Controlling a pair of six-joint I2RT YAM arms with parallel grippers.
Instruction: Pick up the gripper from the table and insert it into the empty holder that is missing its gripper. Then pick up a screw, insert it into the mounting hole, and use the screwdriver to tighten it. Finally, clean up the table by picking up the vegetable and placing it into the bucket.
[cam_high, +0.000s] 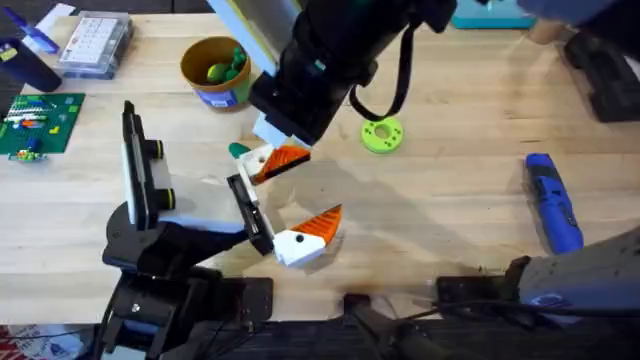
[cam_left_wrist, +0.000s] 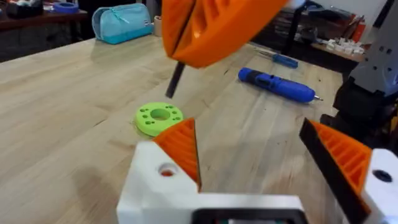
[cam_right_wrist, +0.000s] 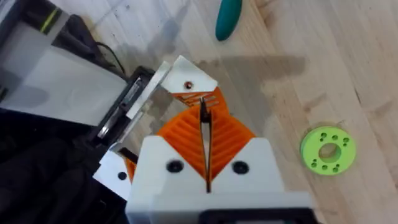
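At mid-table, right pincer (cam_right_wrist: 204, 124) is clamped on a thin dark pin, probably the screw (cam_left_wrist: 176, 81), hanging just over the mounting hole (cam_right_wrist: 188, 84) of the gripper block (cam_high: 285, 160); block sits against the black rail at the holder (cam_high: 140, 180) end, looks seated but unfastened; left pincer (cam_left_wrist: 247, 124) spread wide, gripping nothing. Risks: screw looks slightly tilted in the left wrist view, so a straight push could catch the hole's rim and pop it out of the pads; a dropped screw would roll on the table (cam_high: 450, 120); side load from the pincer could nudge the loose block off the rail; something reddish sits in the hole, can't tell if it's blocked. Screwdriver (cam_high: 552, 200) lies well apart to the right, untouched; vegetable (cam_high: 238, 150) lies just beside the block, easy to knock; bucket (cam_high: 215, 72) stands beyond it. Writing: bucket's blue band and the green board (cam_high: 40, 122) carry print, too small to read; no brand legible.
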